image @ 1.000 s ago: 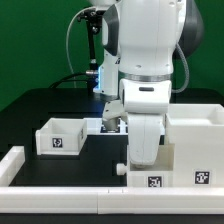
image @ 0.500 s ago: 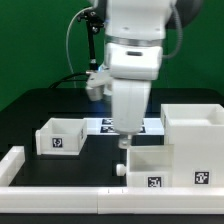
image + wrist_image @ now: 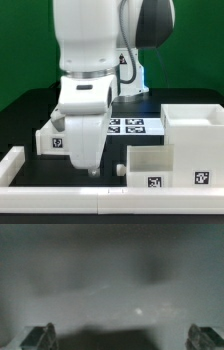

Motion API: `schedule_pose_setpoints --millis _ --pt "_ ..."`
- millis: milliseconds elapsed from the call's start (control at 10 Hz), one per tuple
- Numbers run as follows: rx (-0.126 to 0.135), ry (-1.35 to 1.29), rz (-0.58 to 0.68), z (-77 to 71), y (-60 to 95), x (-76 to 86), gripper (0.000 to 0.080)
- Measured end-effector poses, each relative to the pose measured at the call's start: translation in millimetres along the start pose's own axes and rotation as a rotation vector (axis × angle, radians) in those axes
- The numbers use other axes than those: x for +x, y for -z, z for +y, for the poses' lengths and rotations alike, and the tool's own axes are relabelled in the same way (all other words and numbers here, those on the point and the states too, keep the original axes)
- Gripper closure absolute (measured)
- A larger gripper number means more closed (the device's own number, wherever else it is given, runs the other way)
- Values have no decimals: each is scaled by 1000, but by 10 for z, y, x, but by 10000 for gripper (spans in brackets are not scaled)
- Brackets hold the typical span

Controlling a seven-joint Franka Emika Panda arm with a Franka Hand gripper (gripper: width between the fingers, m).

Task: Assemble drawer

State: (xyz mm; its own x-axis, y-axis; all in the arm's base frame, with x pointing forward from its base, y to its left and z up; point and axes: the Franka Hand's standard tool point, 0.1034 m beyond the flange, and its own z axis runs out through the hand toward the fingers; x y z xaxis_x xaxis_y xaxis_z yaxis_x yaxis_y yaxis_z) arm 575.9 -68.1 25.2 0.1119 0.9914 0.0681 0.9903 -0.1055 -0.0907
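Exterior view: the small open-topped white plastic drawer tray (image 3: 46,140) was found at ten o'clock from, and just beside, the empty gripper (image 3: 92,171), whose fingers (image 3: 45,336) were spread wide.

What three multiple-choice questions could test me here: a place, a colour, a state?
1. Where does the tall white box stand? A the exterior view's right; B the exterior view's left; C hanging in the air.
2. What colour is the table? A red; B black; C yellow.
3. The gripper is: A shut on a screw; B shut on a cup; C open, empty.
A: it stands at that edge. B: its bare top is black. C: the wrist view shows fingers apart, nothing between.
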Motion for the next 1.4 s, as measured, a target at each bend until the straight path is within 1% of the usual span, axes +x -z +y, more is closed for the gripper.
schedule_pose_setpoints --millis 100,200,400,500,600,700,800,900,1000,1200,1400 --pt "4 -26 49 -18 -36 -10 150" --pt "2 -37 64 -33 -46 27 150" --pt "-3 -62 70 -134 -87 215 150" --pt "-2 -71 70 -187 -119 278 150" --pt "-15 -82 67 -224 -155 326 150" --pt "-16 -85 66 -257 -183 344 150" --pt "-15 -97 67 -262 -186 360 150" --pt "-15 -112 68 -259 -181 411 150" --pt "-15 -118 71 -256 -178 480 150" --pt "-15 -141 79 -261 -195 670 150" --pt "-13 -151 83 -273 -203 803 150"
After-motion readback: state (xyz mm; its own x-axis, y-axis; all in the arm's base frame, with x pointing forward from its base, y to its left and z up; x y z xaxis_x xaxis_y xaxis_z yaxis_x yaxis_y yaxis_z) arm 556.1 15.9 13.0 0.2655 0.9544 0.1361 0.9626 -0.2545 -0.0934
